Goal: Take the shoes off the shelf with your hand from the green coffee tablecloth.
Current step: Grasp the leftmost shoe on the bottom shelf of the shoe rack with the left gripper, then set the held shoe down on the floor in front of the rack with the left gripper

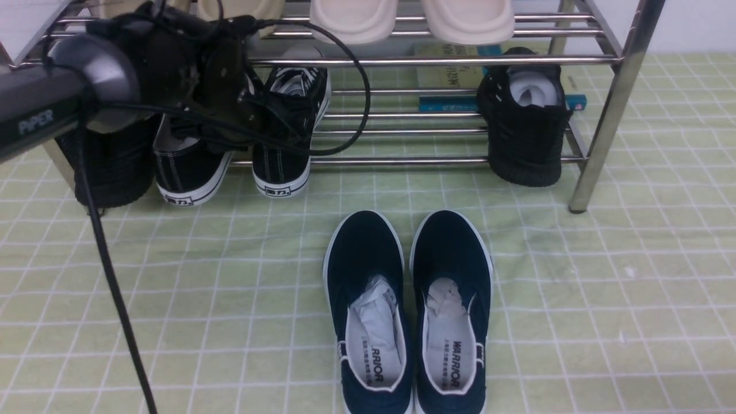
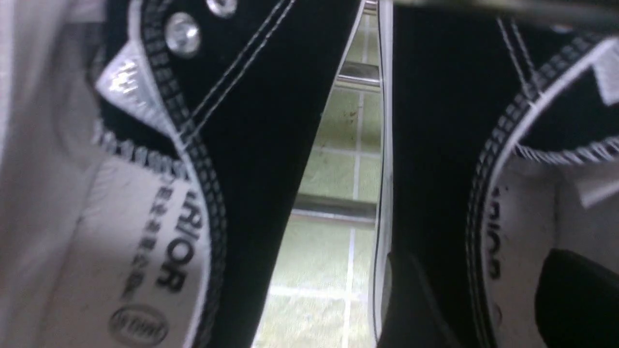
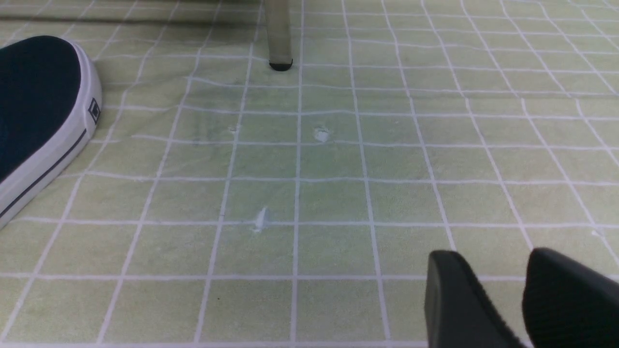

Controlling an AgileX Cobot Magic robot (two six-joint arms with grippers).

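- We hold our left gripper (image 2: 476, 285) at the shelf (image 1: 425, 161), its jaws spread, one fingertip inside a black canvas sneaker and the other outside, the shoe's side wall between them; we cannot tell whether either touches.
- We keep our right gripper (image 3: 491, 270) parted and unladen over the green tablecloth (image 1: 632, 299), in front of the shelf.
- We see the canvas sneakers (image 1: 282, 164) on the shelf's lower tier, toward its left end, heels jutting past its front rail.
- We have a narrow gap between the pair, and bare lower rails from there to the shelf's right part.
- We find the upper tier's front rail and our loose cable (image 1: 365, 86) crossing close to the sneakers.
- We see knit shoes (image 1: 523, 126) at both ends of the shelf's lower tier, pale shoes (image 1: 353, 17) on its upper tier, and navy slip-ons (image 1: 368, 253) before it.
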